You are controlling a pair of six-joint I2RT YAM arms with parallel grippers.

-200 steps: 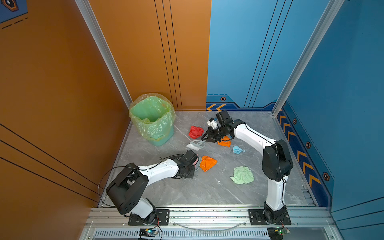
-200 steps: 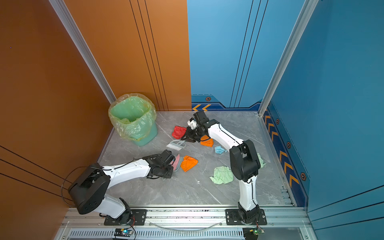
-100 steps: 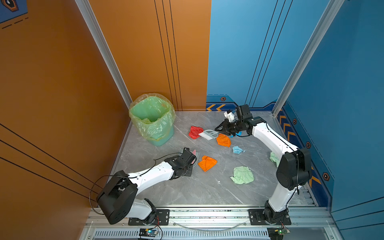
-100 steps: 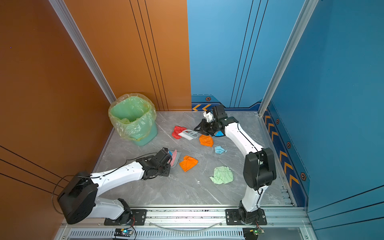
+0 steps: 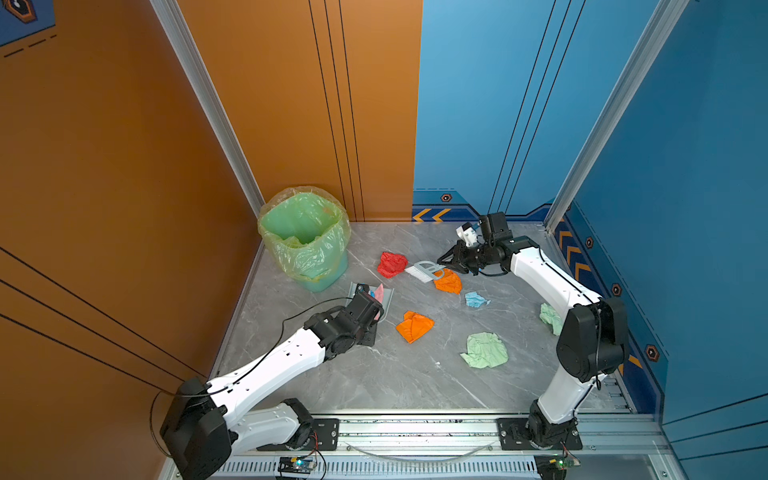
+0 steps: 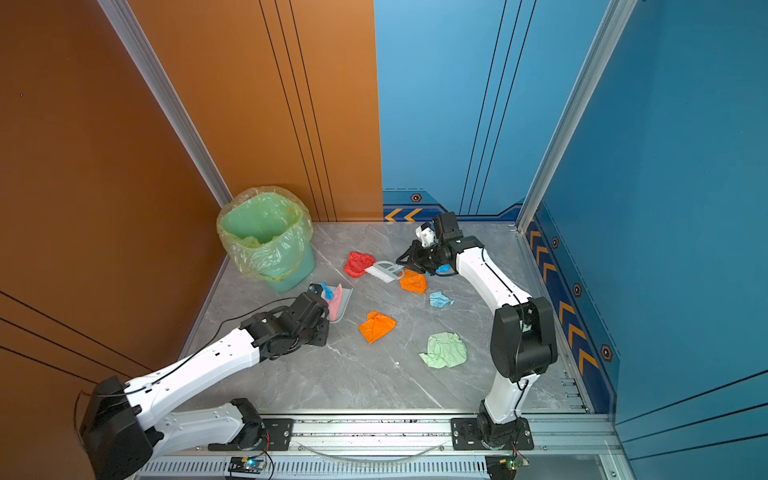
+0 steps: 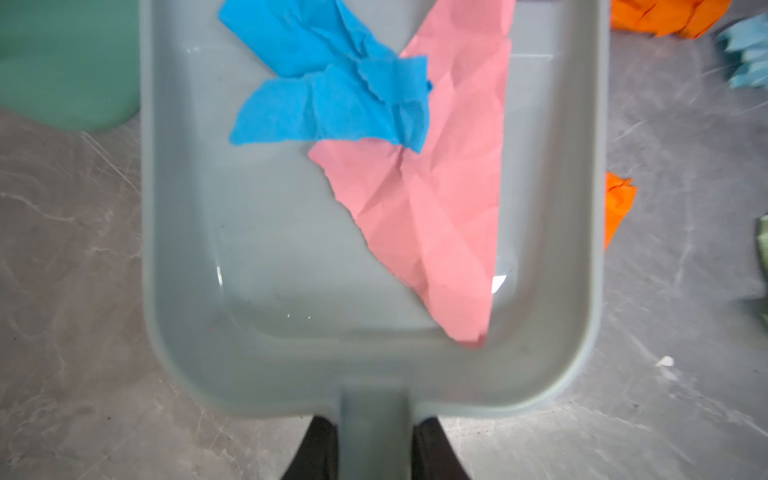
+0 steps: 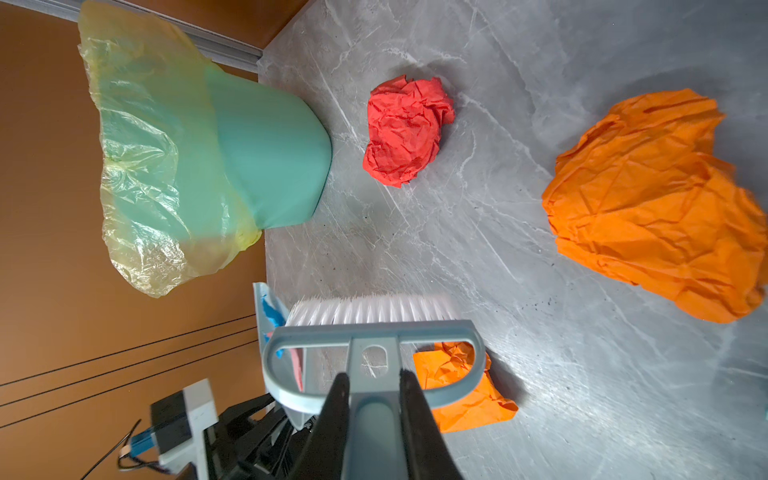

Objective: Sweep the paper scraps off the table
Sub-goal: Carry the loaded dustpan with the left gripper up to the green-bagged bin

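My left gripper is shut on the handle of the pale grey dustpan, which is held above the table near the bin. A bright blue scrap and a pink scrap lie in the pan. My right gripper is shut on the handle of a grey brush, whose white bristles sit beside a red scrap in both top views. Orange scraps, a light blue one and pale green ones lie loose on the table.
A green bin lined with a yellow-green bag stands at the back left corner, just behind the dustpan. Orange and blue walls close the table on three sides. A silver rail with both arm bases runs along the front.
My right gripper has carried the brush back and to the right, away from the dustpan, to a spot between the red and orange scraps. My left arm has lifted; the dustpan rose with it.
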